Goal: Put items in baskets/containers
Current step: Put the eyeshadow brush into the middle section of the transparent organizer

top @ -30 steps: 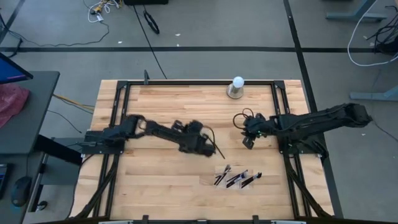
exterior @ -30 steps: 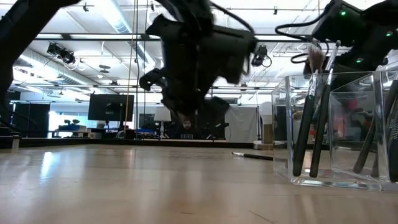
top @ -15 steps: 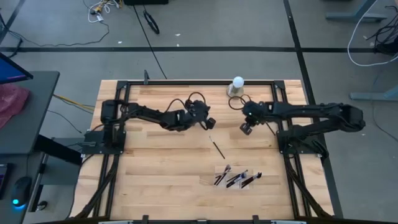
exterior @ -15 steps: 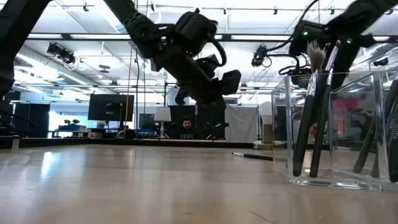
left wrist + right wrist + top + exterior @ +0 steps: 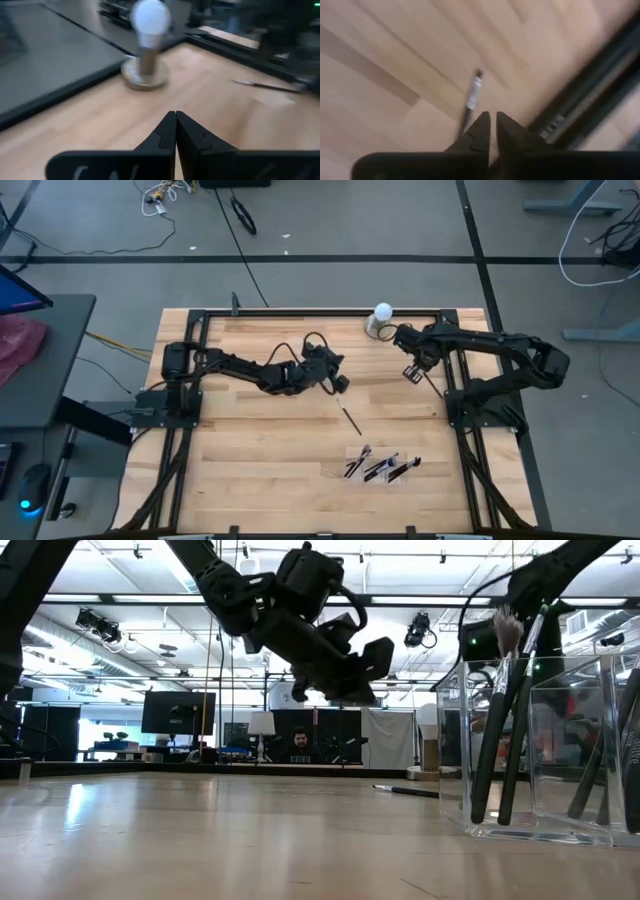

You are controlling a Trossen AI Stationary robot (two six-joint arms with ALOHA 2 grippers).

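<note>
The clear tray stands at the tabletop's near edge with brushes upright in it. One loose brush now lies just beyond, dropped short of the tray, so it needs picking up again. Farther off, the left hand hangs pinched shut and empty; the right hand, nearly closed, has swung back towards the white ball. Beyond: grey floor, cables.

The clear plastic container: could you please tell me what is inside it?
The clear plastic container holds several dark-handled makeup brushes standing upright; how many cannot be told, since they overlap.
</note>
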